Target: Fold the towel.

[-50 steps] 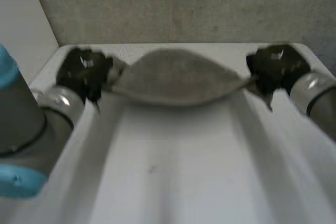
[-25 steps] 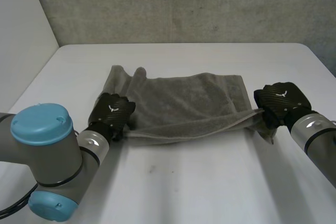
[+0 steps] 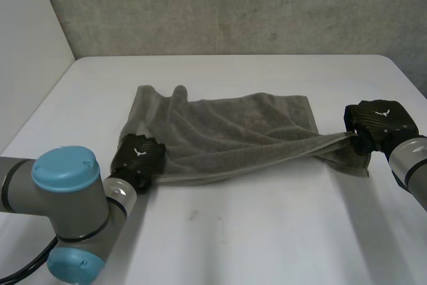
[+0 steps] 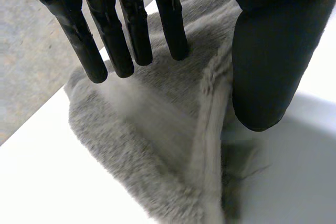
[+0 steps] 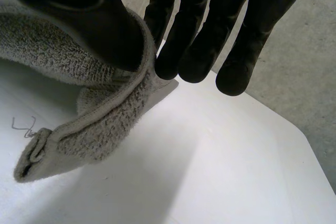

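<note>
Before grey wall (image 3: 233, 5), white table (image 3: 267, 231), towel (image 3: 233, 131)

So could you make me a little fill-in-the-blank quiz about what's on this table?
The towel is ___ in colour. It lies on a ___ table. The left hand and right hand are each at a near ___ of the towel.
Missing words: grey; white; corner.

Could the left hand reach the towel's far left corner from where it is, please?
Probably yes: the towel's far left corner lies just beyond the left hand, with only towel between.
</note>
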Robot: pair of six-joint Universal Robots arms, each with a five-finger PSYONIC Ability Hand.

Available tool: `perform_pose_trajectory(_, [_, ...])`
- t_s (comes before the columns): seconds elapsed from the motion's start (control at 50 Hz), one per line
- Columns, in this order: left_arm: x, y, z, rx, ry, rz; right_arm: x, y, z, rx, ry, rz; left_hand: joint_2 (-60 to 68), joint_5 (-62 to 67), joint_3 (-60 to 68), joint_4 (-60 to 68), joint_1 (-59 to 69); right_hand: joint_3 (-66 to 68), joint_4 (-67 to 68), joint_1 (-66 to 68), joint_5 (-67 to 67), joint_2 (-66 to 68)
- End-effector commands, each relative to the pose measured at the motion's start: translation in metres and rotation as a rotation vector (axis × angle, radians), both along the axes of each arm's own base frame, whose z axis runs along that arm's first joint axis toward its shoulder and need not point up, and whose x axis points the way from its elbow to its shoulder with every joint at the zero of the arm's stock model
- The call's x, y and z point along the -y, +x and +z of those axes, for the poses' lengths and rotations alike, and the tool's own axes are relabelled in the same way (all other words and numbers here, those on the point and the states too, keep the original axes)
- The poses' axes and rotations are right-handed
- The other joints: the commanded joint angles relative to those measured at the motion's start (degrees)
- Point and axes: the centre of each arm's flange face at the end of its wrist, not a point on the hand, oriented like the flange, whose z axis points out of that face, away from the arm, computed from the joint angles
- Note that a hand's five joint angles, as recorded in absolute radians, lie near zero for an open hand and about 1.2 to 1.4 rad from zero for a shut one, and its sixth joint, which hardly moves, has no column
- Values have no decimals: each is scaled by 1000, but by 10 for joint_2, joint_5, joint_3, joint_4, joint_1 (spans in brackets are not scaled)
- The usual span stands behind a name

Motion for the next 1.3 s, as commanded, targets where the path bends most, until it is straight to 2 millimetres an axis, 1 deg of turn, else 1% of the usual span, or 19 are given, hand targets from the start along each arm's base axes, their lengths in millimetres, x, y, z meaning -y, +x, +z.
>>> perform_pose_trajectory(0.02, [18,17,0,7,-7,86,2,-3,0,-1,-3,-11,56,56,56,56,53,34,33,33,22,37])
perform_pose_trajectory(0.32, [33,46,19,8,-46,219,7,-9,2,-1,-10,-33,81,82,81,81,79,34,33,33,22,37])
perform_pose_trajectory(0.36, [33,50,21,7,-47,231,7,-9,2,-1,-10,-31,135,135,135,135,133,34,33,33,22,37])
perform_pose_trajectory(0.4, [33,56,30,-3,-68,244,7,-9,2,-1,-10,-29,399,400,399,399,397,34,33,33,22,37])
perform_pose_trajectory(0.52, [28,60,55,-28,-123,248,7,-9,9,-16,-26,-25,463,463,463,463,460,34,33,33,22,37])
perform_pose_trajectory(0.56, [19,62,78,-53,-180,244,6,-9,20,-23,-53,-23,463,463,463,463,460,34,33,33,22,37])
perform_pose_trajectory(0.58, [19,62,78,-53,-180,244,2,-9,32,-42,-78,-17,463,463,463,463,460,34,33,33,22,37])
perform_pose_trajectory(0.62, [5,66,107,-76,-253,236,-4,-10,42,-75,-89,-12,463,463,463,463,460,34,33,33,22,37])
perform_pose_trajectory(0.64, [5,66,108,-76,-253,236,-11,-11,49,-117,-90,-3,463,463,463,463,460,34,33,33,22,37])
perform_pose_trajectory(0.68, [-12,68,132,-41,-310,203,-17,-12,55,-160,-86,11,463,463,463,463,460,34,33,33,22,37])
perform_pose_trajectory(0.7, [-12,68,132,-41,-311,203,-23,-13,59,-203,-80,20,463,463,463,463,460,34,33,33,22,37])
perform_pose_trajectory(0.76, [-47,71,154,120,-350,100,-36,-16,59,-313,-30,51,463,463,463,463,460,34,33,33,22,37])
perform_pose_trajectory(0.82, [-65,73,158,227,-348,46,-53,-19,69,-384,-6,71,463,463,463,463,460,34,33,33,22,37])
perform_pose_trajectory(1.0, [-77,77,145,309,-282,13,-67,-33,77,-448,58,75,463,463,463,463,460,34,33,33,22,37])
perform_pose_trajectory(1.1, [-59,77,126,318,-249,27,-57,-31,74,-437,30,113,463,463,463,463,460,34,33,33,22,37])
perform_pose_trajectory(1.14, [-40,72,107,320,-231,15,-32,-29,53,-427,43,130,463,463,463,463,460,34,33,33,22,37])
perform_pose_trajectory(1.24, [-12,59,84,314,-243,1,9,-30,32,-434,22,87,463,463,463,463,460,34,33,33,22,37])
perform_pose_trajectory(1.26, [-12,59,84,314,-243,1,9,-30,32,-434,22,87,463,463,463,463,460,34,33,33,22,37])
perform_pose_trajectory(1.3, [7,47,71,312,-244,-16,27,-21,20,-426,4,87,463,463,463,463,460,34,33,33,22,37])
